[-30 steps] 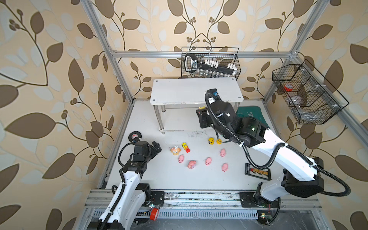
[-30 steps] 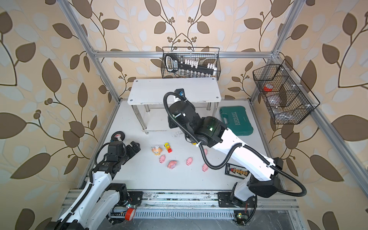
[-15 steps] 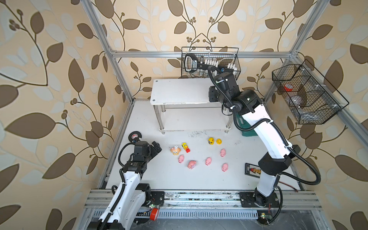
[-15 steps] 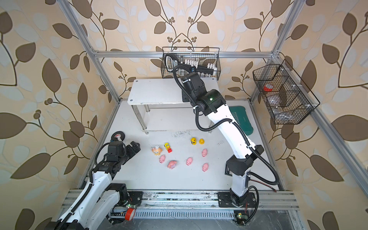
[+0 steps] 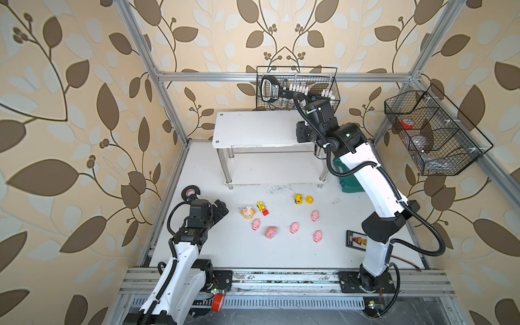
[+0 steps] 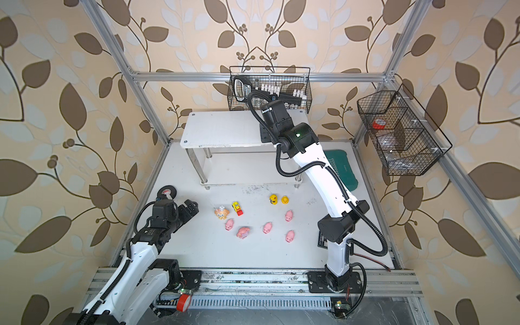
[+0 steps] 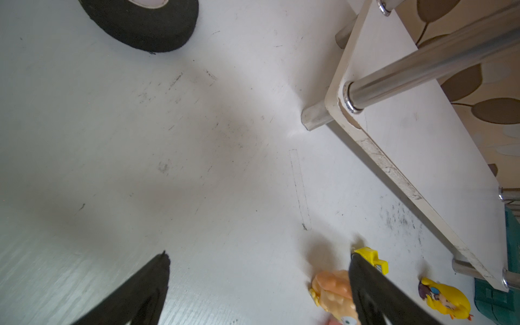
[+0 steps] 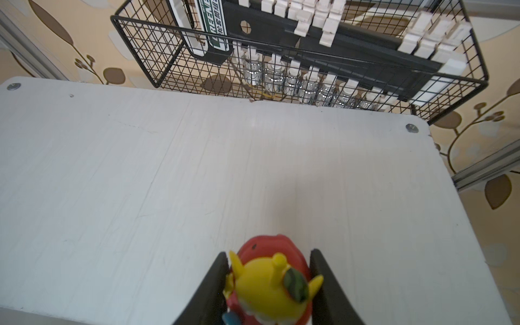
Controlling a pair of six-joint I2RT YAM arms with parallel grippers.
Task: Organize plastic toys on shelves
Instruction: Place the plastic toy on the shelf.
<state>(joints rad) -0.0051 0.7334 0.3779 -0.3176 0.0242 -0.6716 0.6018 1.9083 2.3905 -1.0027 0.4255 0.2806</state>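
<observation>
Right wrist view: the right claw (image 8: 269, 253) was seen closed narrowly on an alien toy (image 8: 270, 284) with a yellow-green head and a red body. The toy was held over the top board of the white rack (image 8: 168, 168), toward that board's right end as shown in both top views, and a wire basket (image 8: 157, 70) was hung beyond the far edge. Whether the toy touched the board could not be told. The left claw (image 7: 259, 253) was held wide and empty, low over the worktop (image 5: 253, 253) near a black tape roll (image 5: 190, 192). Nine toys were spread on the worktop in front of the rack: five pink piglets (image 5: 294, 227), a yellow duck (image 5: 309, 200) just beside a yellow doll (image 5: 298, 199), a yellow-red vehicle (image 5: 262, 208), and an orange animal (image 5: 248, 213) nearest the left claw.
</observation>
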